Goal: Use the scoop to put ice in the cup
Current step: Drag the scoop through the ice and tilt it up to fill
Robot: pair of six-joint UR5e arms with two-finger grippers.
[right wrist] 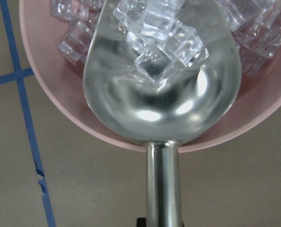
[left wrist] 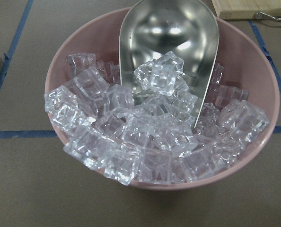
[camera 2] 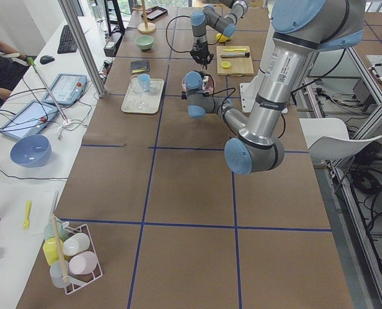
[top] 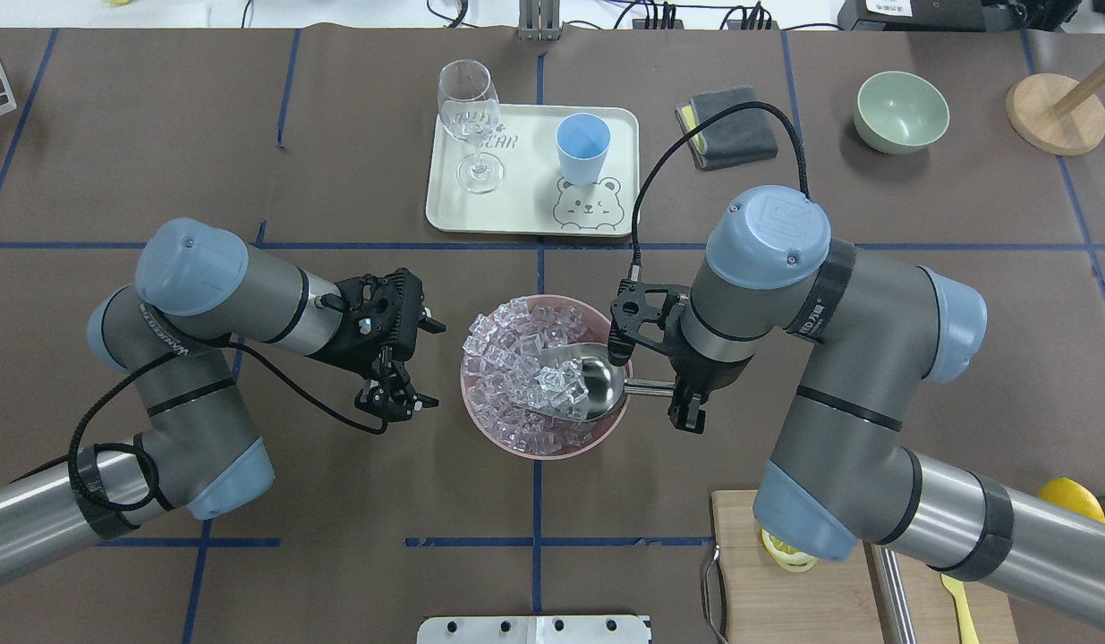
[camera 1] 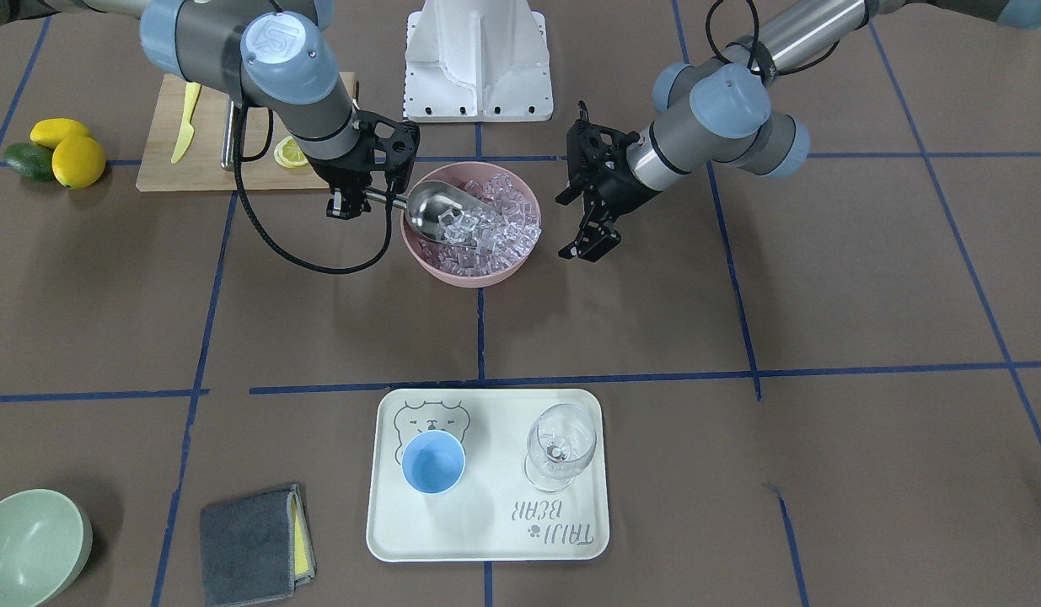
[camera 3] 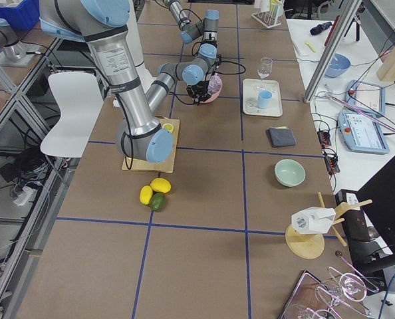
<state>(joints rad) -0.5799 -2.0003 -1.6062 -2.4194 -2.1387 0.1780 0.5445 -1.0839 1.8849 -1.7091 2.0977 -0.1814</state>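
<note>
The steel scoop (camera 1: pixel 436 211) lies with its trough in a pink bowl (camera 1: pixel 478 278) full of clear ice (camera 1: pixel 499 228). A few cubes sit in the trough (right wrist: pixel 159 33). My right gripper (top: pixel 675 387) is shut on the scoop's handle at the bowl's rim. My left gripper (top: pixel 418 362) is open and empty, beside the bowl on its other side, facing the ice (left wrist: pixel 145 137). The light-blue cup (top: pixel 582 148) stands upright and empty on a cream tray (top: pixel 525 210) beyond the bowl.
A clear wine glass (top: pixel 470 116) stands on the tray next to the cup. A grey cloth (top: pixel 726 139) and a pale green bowl (top: pixel 901 112) lie past the tray on my right. A wooden cutting board (camera 1: pixel 174 160) and lemons (camera 1: pixel 69 152) sit near my right arm.
</note>
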